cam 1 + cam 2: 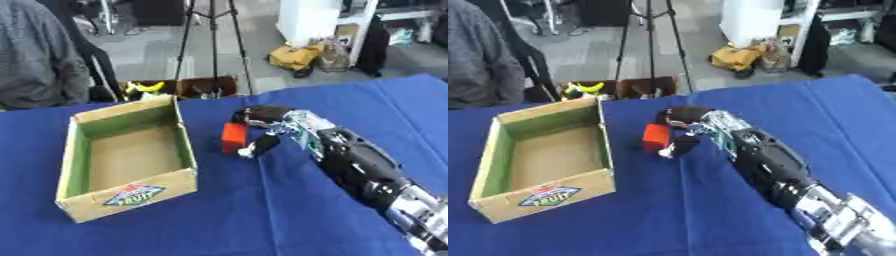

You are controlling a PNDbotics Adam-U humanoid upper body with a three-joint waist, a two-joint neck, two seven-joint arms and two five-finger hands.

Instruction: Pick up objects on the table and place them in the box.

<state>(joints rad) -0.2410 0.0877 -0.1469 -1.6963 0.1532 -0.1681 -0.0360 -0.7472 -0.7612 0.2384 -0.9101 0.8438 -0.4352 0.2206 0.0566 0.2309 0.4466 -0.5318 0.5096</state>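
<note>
right robot hand: curled, pinching red block
red block: held just above bench
box: left of robot hand, apart

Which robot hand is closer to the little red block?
The right. The right hand is at the red block, its fingers curled over and beside it on the blue table, just right of the box. The left hand is not in view.

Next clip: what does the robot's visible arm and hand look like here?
Only the right arm shows: a bulky black forearm shell, with silver metal joints at the wrist and again near the lower corner. The right hand has black fingers and a white thumb tip on silver links. Some green shows among the silver links at the wrist.
</note>
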